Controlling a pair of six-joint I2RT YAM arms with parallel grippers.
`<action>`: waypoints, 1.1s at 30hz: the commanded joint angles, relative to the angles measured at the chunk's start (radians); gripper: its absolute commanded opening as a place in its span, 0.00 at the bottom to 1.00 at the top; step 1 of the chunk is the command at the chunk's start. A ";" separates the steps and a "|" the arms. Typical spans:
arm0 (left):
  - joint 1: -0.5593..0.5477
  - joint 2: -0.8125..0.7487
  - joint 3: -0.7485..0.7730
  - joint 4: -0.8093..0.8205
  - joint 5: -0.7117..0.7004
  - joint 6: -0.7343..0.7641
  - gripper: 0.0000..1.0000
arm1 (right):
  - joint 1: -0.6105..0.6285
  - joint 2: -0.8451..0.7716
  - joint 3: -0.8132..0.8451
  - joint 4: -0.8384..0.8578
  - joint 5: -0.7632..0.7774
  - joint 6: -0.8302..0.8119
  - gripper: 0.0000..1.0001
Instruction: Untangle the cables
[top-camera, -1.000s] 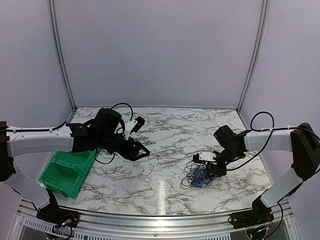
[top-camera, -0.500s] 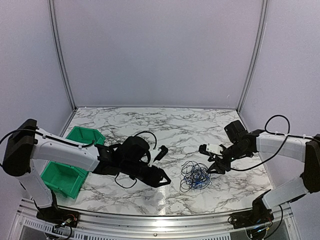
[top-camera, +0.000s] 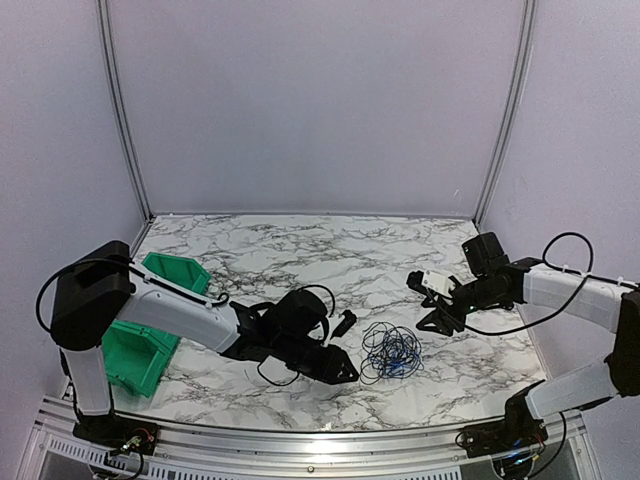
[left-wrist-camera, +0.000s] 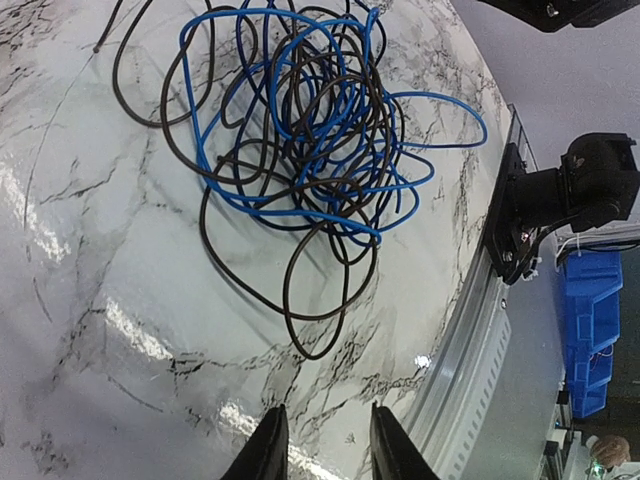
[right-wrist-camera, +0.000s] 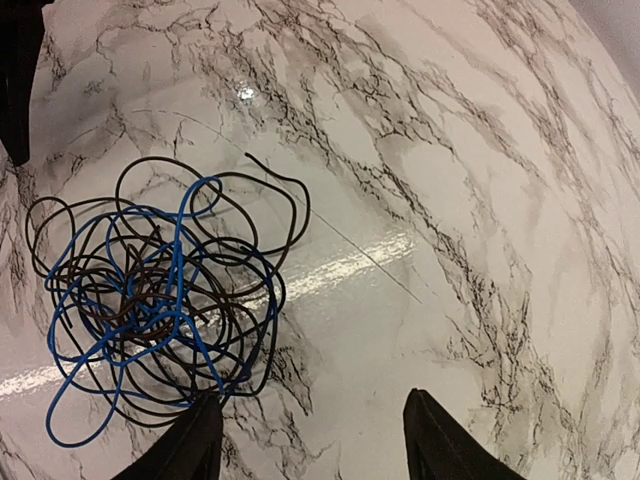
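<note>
One tangle of blue and black cables (top-camera: 390, 352) lies on the marble desk (top-camera: 300, 260), right of centre, between two claws. The left claw (top-camera: 348, 376) reaches in low, fingers narrowly parted and empty. The right claw (top-camera: 432, 324) tilts down, spread wide and holding nothing.

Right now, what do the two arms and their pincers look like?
The left arm and right arm have white tubular shells with black joints and wrists. A thin black cable loops loosely off each. The left pincer and right pincer each have two black, tapered fingers. No markings are readable.
</note>
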 joint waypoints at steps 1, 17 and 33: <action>-0.005 0.050 0.039 0.076 0.024 -0.022 0.29 | -0.004 0.006 0.005 0.014 -0.014 0.015 0.62; 0.008 0.156 0.109 0.134 0.017 -0.041 0.02 | -0.004 0.011 -0.003 0.023 0.005 0.015 0.61; 0.136 -0.086 -0.097 0.055 -0.079 0.049 0.00 | 0.148 -0.049 0.080 -0.025 -0.084 0.004 0.60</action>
